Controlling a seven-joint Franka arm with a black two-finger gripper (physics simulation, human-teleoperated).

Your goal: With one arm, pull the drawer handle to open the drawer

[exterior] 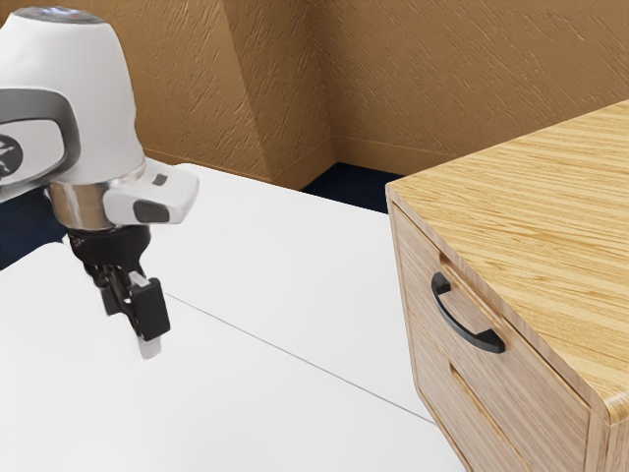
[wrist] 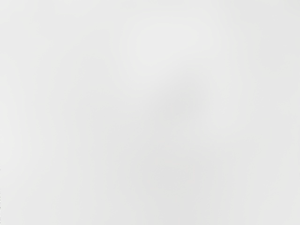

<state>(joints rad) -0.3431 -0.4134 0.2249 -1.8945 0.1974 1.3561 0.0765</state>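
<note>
Partly cropped cabinet (exterior: 531, 206), tool (exterior: 149, 344) well apart from handle (exterior: 455, 324)

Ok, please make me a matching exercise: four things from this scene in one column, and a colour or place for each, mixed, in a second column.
1 gripper
2 drawer handle
3 table
4 cabinet

A light wood
B white
C above the table, at the exterior view's left
D black, curved, on the cabinet's front

Pairs: 1-C, 2-D, 3-B, 4-A.
</note>
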